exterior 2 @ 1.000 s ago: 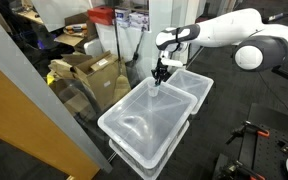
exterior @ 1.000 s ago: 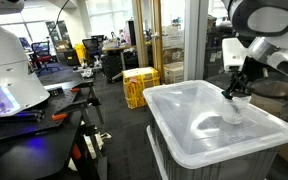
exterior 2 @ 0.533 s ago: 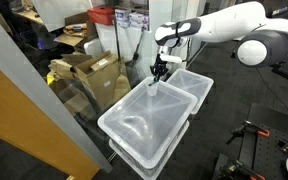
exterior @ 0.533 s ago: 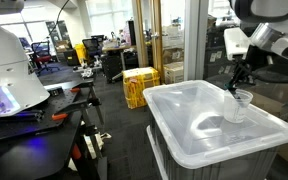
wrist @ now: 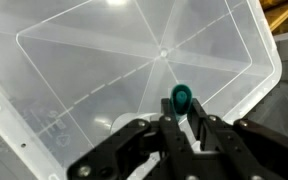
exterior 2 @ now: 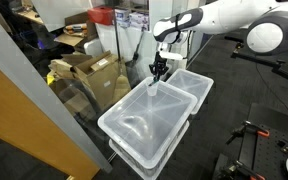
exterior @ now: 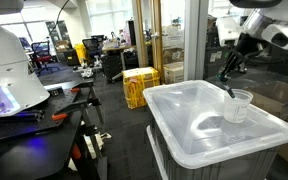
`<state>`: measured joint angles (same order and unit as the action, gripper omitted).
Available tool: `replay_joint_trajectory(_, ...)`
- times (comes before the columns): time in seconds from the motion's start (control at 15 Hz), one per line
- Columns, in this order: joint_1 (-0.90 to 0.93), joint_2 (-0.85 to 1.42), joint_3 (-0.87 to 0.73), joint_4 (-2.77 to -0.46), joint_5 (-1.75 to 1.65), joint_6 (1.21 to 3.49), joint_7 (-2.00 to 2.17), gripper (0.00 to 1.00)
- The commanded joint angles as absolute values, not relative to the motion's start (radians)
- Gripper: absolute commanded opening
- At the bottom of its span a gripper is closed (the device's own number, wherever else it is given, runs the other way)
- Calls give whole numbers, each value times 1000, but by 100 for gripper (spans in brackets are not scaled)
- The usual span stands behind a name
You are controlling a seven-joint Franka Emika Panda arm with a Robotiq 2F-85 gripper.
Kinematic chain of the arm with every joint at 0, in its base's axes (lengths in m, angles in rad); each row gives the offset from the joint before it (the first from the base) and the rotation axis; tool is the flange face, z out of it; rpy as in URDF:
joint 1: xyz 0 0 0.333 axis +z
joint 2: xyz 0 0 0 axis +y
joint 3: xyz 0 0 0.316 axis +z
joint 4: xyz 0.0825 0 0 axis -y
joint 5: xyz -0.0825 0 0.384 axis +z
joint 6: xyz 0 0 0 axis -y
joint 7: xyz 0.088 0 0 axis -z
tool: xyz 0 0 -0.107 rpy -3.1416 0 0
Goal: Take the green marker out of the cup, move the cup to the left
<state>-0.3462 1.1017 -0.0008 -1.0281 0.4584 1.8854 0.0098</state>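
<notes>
The clear cup [exterior: 238, 104] stands upright near the far edge of the translucent white bin lid [exterior: 189, 125]; in an exterior view it is a small pale shape [exterior 2: 152, 88] on the lid [exterior 2: 139, 120]. My gripper [exterior: 227, 74] [exterior 2: 159, 71] hangs above the cup, shut on the green marker [exterior: 225, 79]. In the wrist view the marker's green cap [wrist: 181, 97] sticks up between the two fingers [wrist: 182, 118], with the lid [wrist: 84, 60] below. The cup is partly hidden behind my fingers in the wrist view.
Yellow crates [exterior: 140, 85] stand on the floor behind the bin. A second bin [exterior 2: 196, 86] sits next to the first. Cardboard boxes [exterior 2: 89, 70] are stacked beside it. A workbench with tools [exterior: 34, 115] stands off to one side.
My gripper has risen from the cup's rim, lifting the marker up. The cup has stayed in place on the lid.
</notes>
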Motion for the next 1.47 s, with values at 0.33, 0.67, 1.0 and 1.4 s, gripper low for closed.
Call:
replay_joint_trajectory(0.33, -240, 796, -46, -1473, 402, 2074, 26, 5)
replay_joint_trajectory(0.67, -182, 677, -56, -1691, 353, 2290, 33, 5)
replay_joint_trajectory(1.0, -133, 601, -69, -1851, 308, 2505, 62, 5)
replay_joint_trajectory(1.4, -92, 567, -82, -1930, 222, 2596, 110, 5)
